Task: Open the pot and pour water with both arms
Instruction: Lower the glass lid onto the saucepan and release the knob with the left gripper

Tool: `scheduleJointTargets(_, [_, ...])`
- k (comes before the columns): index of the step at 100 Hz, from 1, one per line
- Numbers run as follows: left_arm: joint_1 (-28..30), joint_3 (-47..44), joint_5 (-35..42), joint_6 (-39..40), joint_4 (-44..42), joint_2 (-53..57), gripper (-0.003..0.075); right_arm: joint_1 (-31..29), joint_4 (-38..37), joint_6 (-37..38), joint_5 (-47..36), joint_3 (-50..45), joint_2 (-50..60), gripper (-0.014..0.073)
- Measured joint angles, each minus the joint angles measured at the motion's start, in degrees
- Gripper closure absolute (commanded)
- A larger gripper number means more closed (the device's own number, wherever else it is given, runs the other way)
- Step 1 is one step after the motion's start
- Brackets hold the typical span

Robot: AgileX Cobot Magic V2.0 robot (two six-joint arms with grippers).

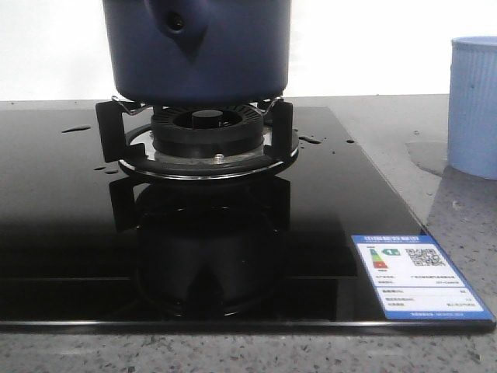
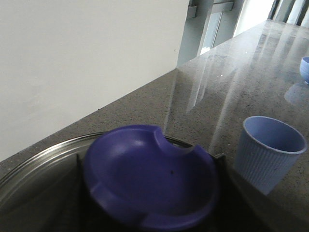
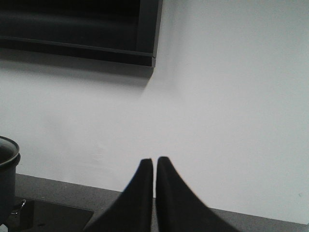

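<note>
The navy-blue pot (image 1: pixel 198 50) stands on the burner's pan support (image 1: pixel 198 132); its top is cut off in the front view. In the left wrist view a blue lid (image 2: pixel 149 179) with a notch in its edge fills the spot where my left gripper's jaws are. It sits close to the camera, above the pot's steel rim (image 2: pixel 43 157), and hides the fingers. My right gripper (image 3: pixel 154 160) is shut and empty, raised toward the white wall, with the pot's rim (image 3: pixel 8 157) off to one side. Neither gripper shows in the front view.
A pale-blue ribbed cup (image 1: pixel 474 105) stands on the grey counter right of the black glass hob (image 1: pixel 70 233); it also shows in the left wrist view (image 2: pixel 270 152). Water drops lie on the hob near the burner. A label sticker (image 1: pixel 419 276) is at the hob's front right corner.
</note>
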State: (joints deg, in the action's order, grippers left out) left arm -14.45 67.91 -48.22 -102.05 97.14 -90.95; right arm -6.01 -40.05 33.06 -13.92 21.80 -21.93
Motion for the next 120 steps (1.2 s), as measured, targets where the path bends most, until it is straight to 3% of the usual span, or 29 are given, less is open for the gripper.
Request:
scheduleJointTargets(25, [0.0,0.0,-1.2,0.0,-1.5,-0.1,0.0429,0.0,0.0,0.0,0.7,0.0,0.0,0.0666])
scheduleJointTargets(30, [0.0,0.0,-1.3,0.1,-1.5,-0.1,0.0376,0.0,0.0,0.0,0.9,0.0,0.0,0.0666])
scheduleJointTargets(47, [0.0,0.0,-1.3,0.1,-1.3,-0.1,0.0043,0.0,0.0,0.0,1.8,0.0,0.0,0.0666])
scheduleJointTargets(56, [0.0,0.1,-1.4,0.1,0.1,0.0,0.0022,0.0,0.0,0.0,2.1,0.0,0.0,0.0666])
scheduleJointTargets(74, [0.3,0.5,-1.4,0.4,1.2,4.0,0.0136,0.0,0.0,0.0,2.4,0.0,0.0,0.0666])
scheduleJointTargets(95, [4.1,-1.1,2.5,5.5,0.6,16.4,0.0431,0.0,0.0,0.1,4.1,0.0,0.0,0.0667])
scheduleJointTargets(113, [8.3,-10.2,7.3,7.4,-1.2,31.3,0.0743,1.9,0.1,1.1,5.2,0.0,0.0,0.0667])
scheduleJointTargets(120, [9.2,-15.1,9.7,7.7,-1.4,37.6,0.0739,4.3,0.0,1.7,5.2,0.0,0.0,0.0667])
